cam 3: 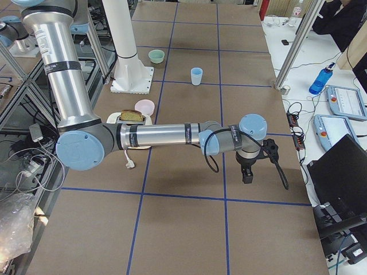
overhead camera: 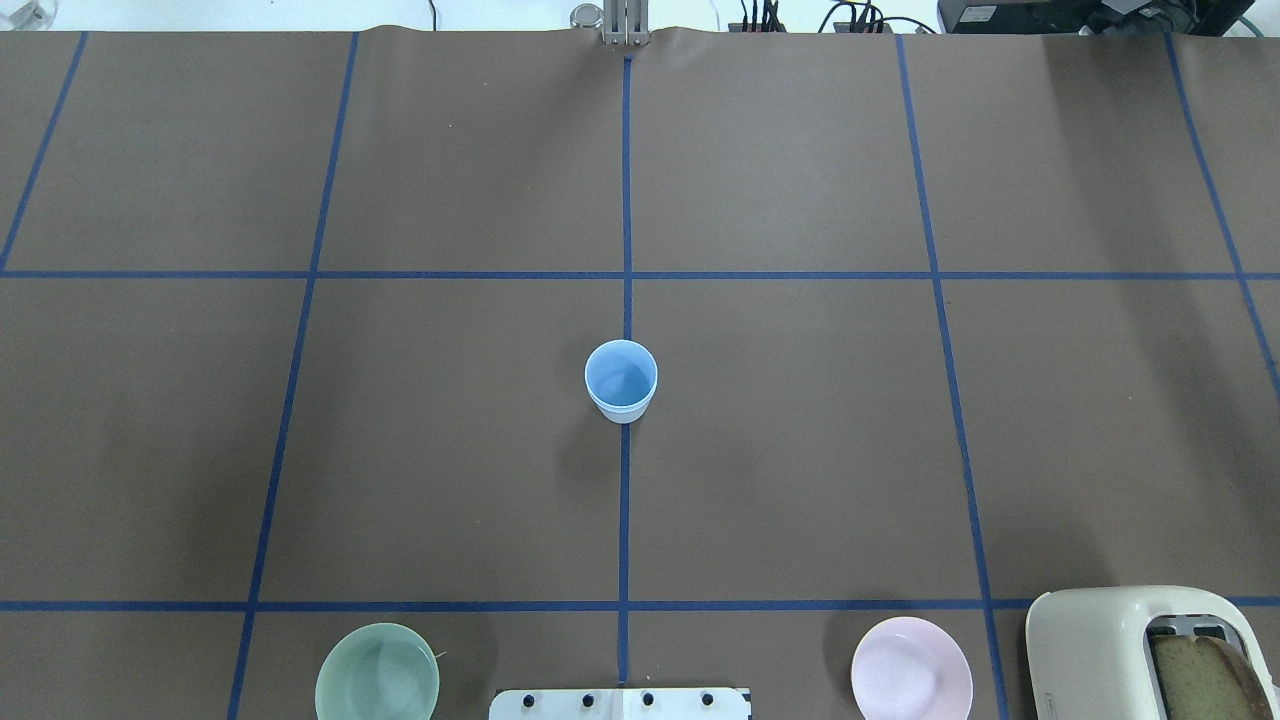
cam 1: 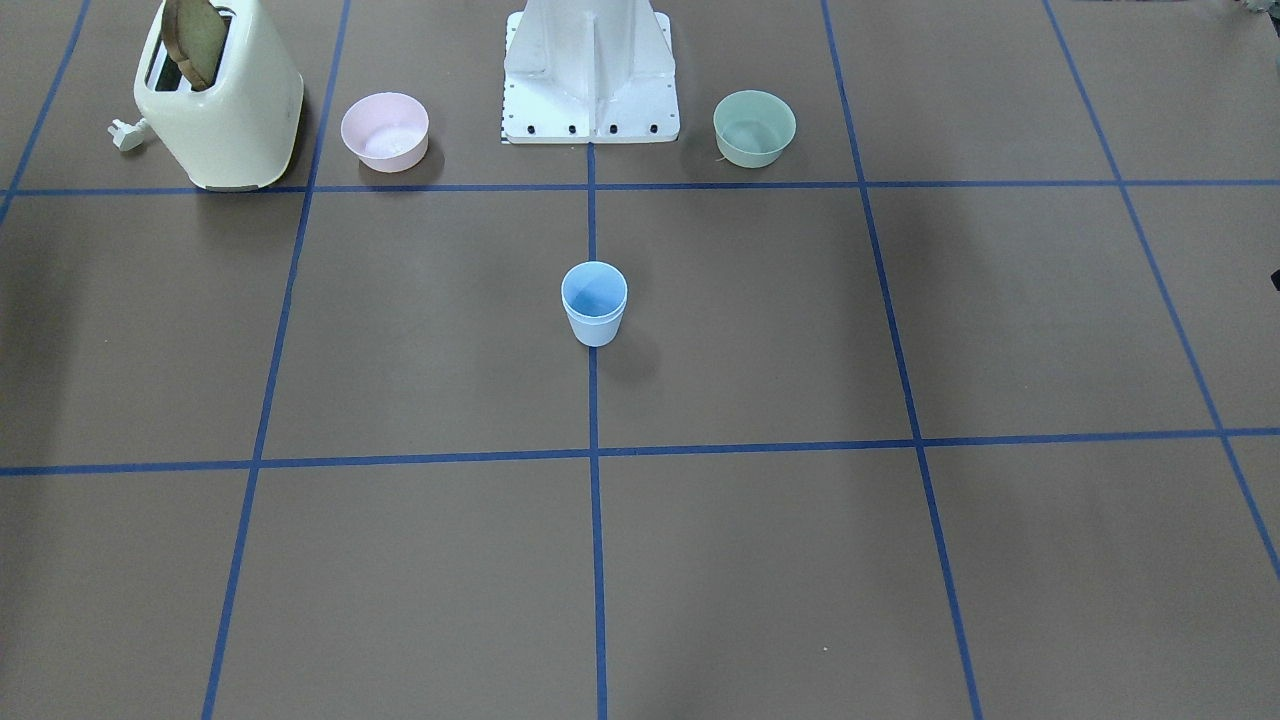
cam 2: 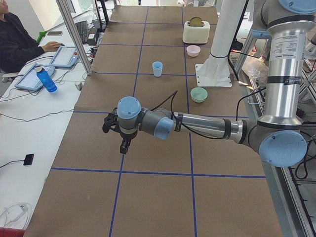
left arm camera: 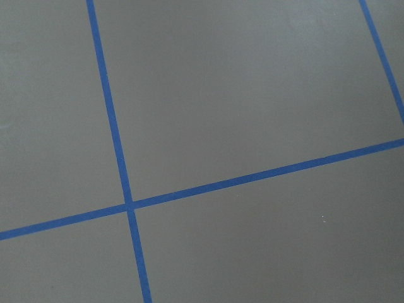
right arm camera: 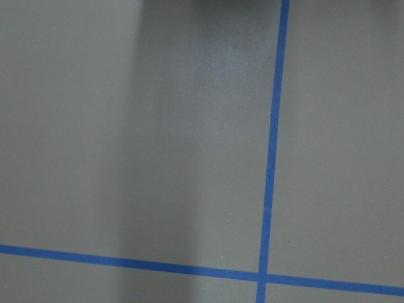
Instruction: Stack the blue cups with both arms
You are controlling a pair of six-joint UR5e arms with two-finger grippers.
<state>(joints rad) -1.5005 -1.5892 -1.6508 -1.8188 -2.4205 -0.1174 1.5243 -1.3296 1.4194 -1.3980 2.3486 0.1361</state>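
Two blue cups seem nested upright at the middle of the bench, so a careful finish brings neither left hand nor right hand near them; both hands are open.

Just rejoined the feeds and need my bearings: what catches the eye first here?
The blue cups stand mid-table on the centre tape line, apparently nested one inside the other. The left gripper and right gripper hang far out at opposite table ends, pointing down, away from them. Near the pedestal sit a mint-green bowl, a pink bowl and a cream toaster holding bread.
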